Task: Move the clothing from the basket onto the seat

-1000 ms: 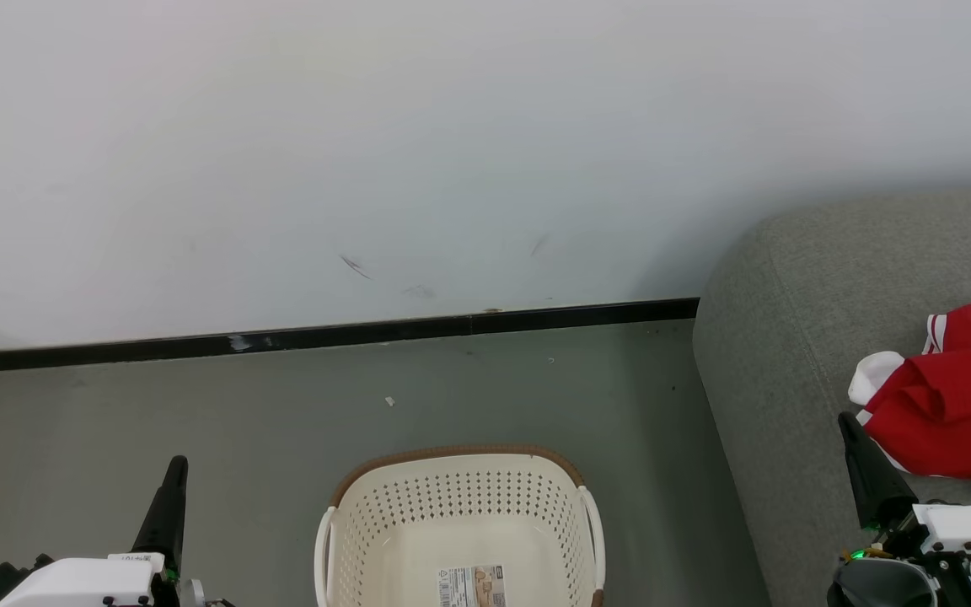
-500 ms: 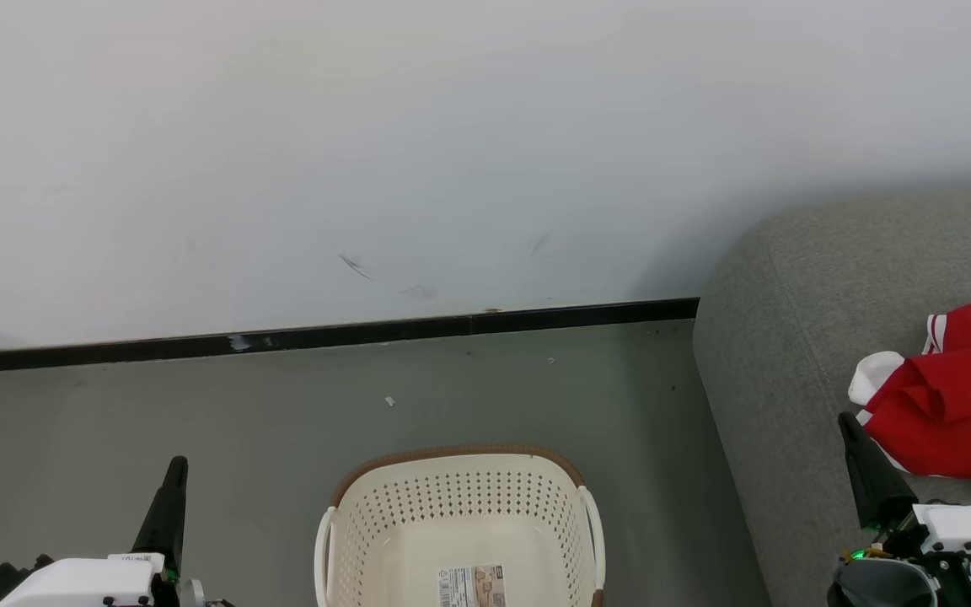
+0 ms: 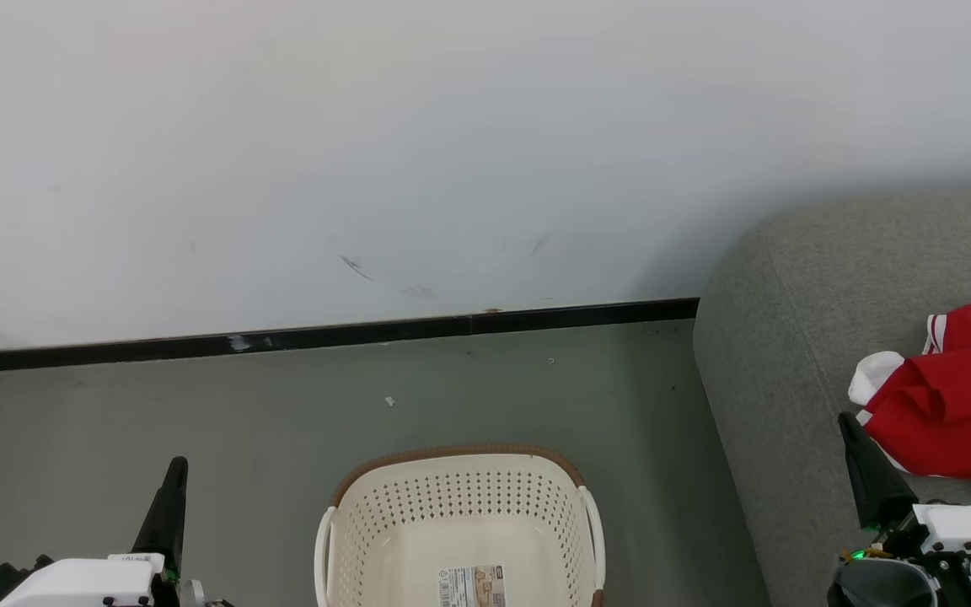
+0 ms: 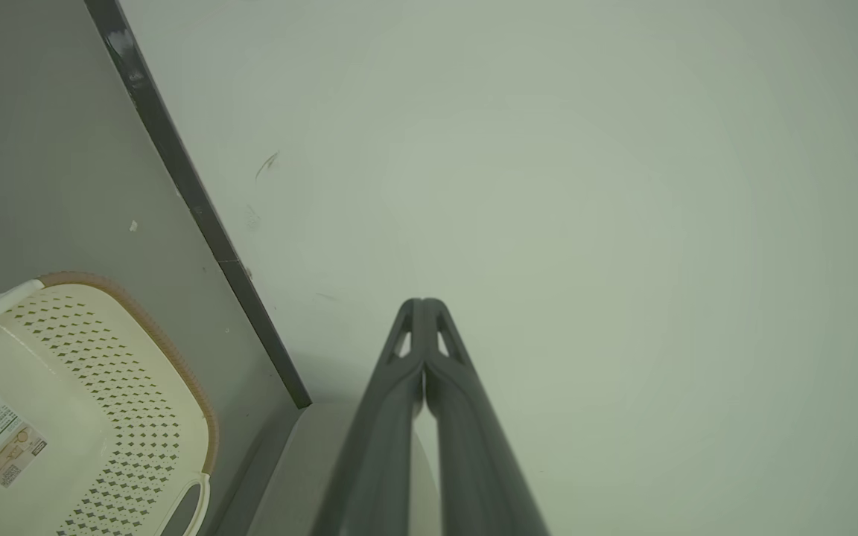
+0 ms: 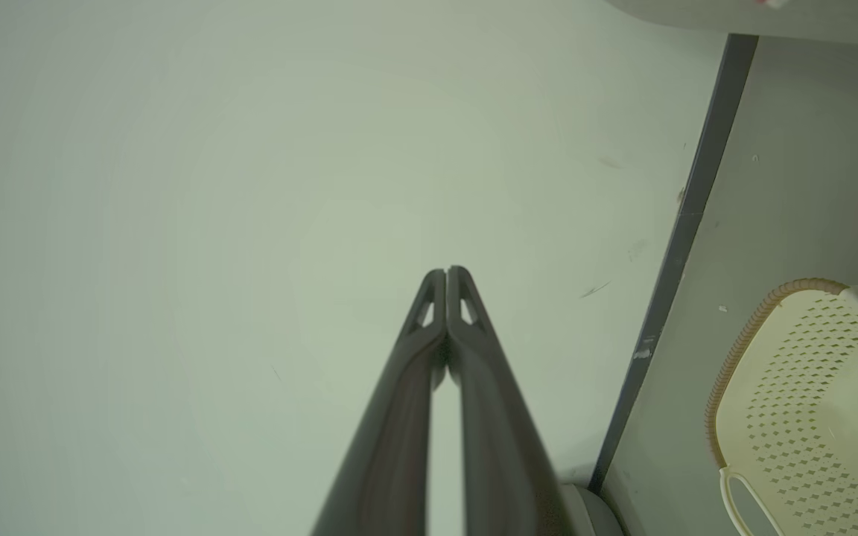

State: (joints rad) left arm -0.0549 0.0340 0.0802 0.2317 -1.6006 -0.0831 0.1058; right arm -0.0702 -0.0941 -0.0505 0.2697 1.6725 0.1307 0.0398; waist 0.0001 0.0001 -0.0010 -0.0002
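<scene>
The clothing [image 3: 953,413], a rumpled red heap with white panels and striped trim, lay on the seat [image 3: 789,354] at about 3 o'clock in the head view. Its far side was cut off at the picture's edge, and what showed ran roughly from 10 toward 4 o'clock. The basket [image 3: 452,502] stood on the floor [image 3: 199,396] at 6 o'clock, with nothing in the visible part of it but the paper label [image 3: 472,584] on its bottom. The right claw [image 3: 844,419], pressed together and holding nothing, pointed toward 11 o'clock just beside the heap's near edge, the garments lying off its tip at about 2 o'clock. Whether it touched the cloth could not be told. The left claw [image 3: 176,464], likewise pressed together and empty, sat at 8 o'clock over bare floor, well apart from the seat, with the basket between. On this evidence the transfer looked still undone, and any further handling of the heap would fall to the right arm, plainly the nearer. Each wrist view looked along its own arm's claw toward the pale wall [image 4: 623,186].
</scene>
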